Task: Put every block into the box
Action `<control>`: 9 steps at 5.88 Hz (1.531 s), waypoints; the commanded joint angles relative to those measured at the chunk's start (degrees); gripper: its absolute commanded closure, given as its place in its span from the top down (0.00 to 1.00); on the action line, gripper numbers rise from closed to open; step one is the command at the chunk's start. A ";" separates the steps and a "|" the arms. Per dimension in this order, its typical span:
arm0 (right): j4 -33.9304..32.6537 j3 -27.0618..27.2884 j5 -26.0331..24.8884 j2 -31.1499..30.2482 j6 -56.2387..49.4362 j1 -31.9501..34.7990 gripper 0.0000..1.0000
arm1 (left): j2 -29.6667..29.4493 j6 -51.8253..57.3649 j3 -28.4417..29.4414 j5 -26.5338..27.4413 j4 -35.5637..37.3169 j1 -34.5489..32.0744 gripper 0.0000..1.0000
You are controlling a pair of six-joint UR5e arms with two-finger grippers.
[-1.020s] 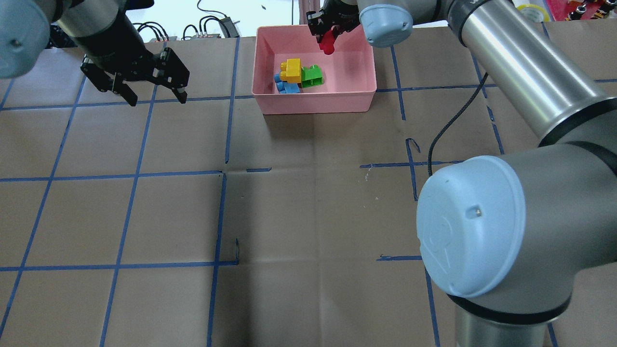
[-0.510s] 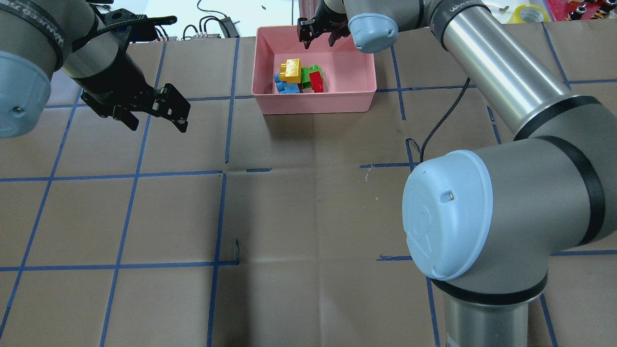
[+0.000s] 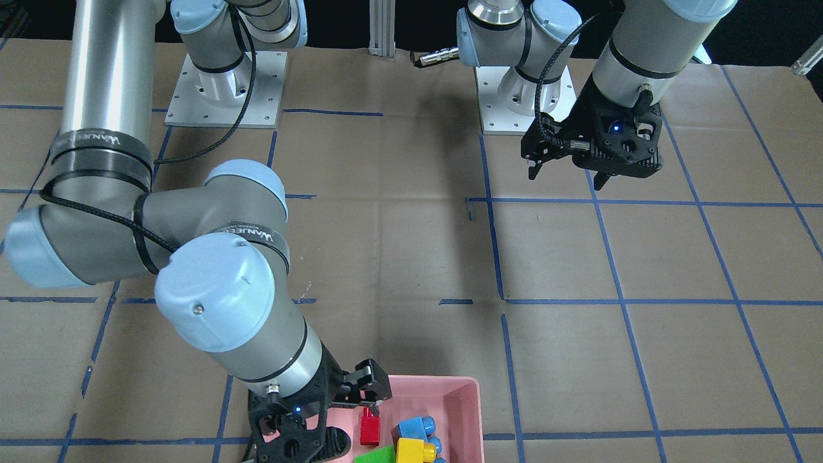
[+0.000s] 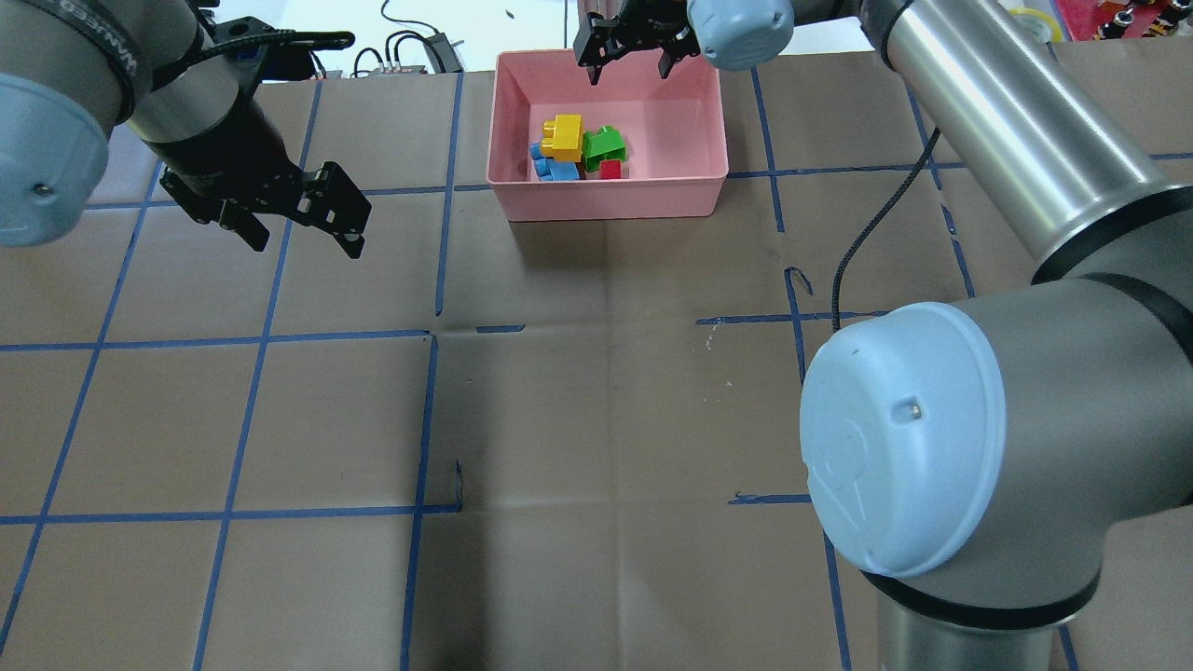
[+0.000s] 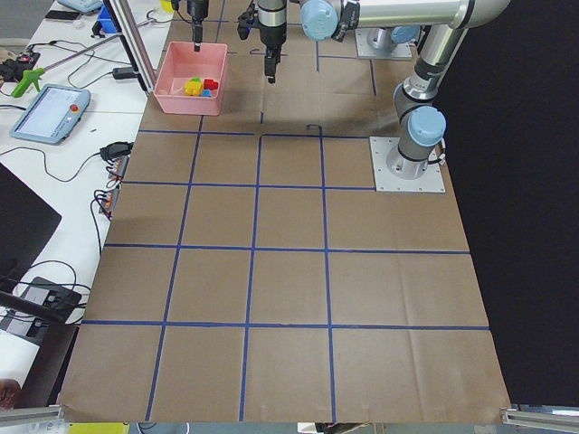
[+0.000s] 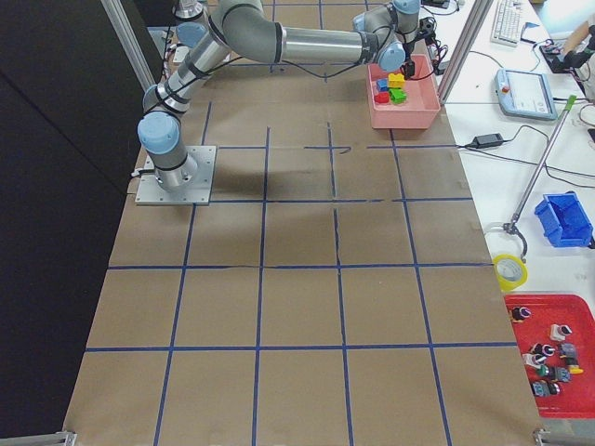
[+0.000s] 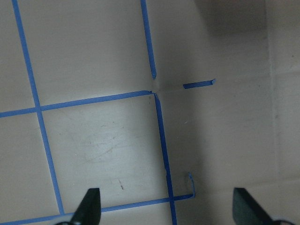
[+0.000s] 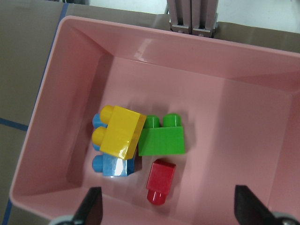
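Note:
The pink box (image 4: 606,200) stands at the table's far middle. All the blocks lie in it: the yellow brick (image 4: 562,136) rests on the blue brick (image 4: 555,170), the green brick (image 4: 604,144) is beside them, and the small red brick (image 4: 610,170) lies on the floor in front of the green one. The right wrist view shows the yellow (image 8: 123,132), blue (image 8: 112,164), green (image 8: 161,139) and red (image 8: 160,180) bricks from above. My right gripper (image 4: 626,67) is open and empty over the box's far wall. My left gripper (image 4: 305,240) is open and empty, left of the box above bare paper.
Brown paper with a grid of blue tape (image 4: 429,335) covers the table. An aluminium post (image 4: 596,14) and cables (image 4: 410,42) lie behind the box. A tape roll (image 4: 1025,20) sits at the far right edge.
My right gripper opened and let go of the red brick, which fell into the box, landed by the green brick and settled on the floor. My left gripper moved a little nearer.

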 commanded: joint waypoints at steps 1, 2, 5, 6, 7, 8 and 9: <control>22.88 0.68 -0.05 -10.01 -0.01 -4.08 1.00 | -0.19 0.01 0.24 0.08 -0.18 -0.16 0.99; 28.91 1.12 -0.22 -14.84 -0.01 -5.41 1.00 | -0.19 0.01 0.24 0.08 -0.18 -0.16 0.99; 24.46 22.61 -11.82 -31.87 0.69 -6.12 1.00 | -0.28 0.01 0.33 -0.10 -0.18 -0.25 0.99; 13.87 34.92 -11.91 -37.86 0.87 -6.04 1.00 | -0.28 0.01 0.33 -0.10 -0.18 -0.25 0.99; 12.46 40.01 -11.91 -40.18 0.96 -5.95 1.00 | -0.28 -0.08 0.33 -0.19 -0.18 -0.25 0.99; 12.53 40.84 -11.91 -40.38 1.04 -5.86 1.00 | -0.28 -0.08 0.33 -0.27 -0.18 -0.25 0.99; 12.62 40.93 -12.00 -40.55 1.04 -5.86 1.00 | -0.28 -0.16 0.33 -0.28 -0.18 -0.25 0.99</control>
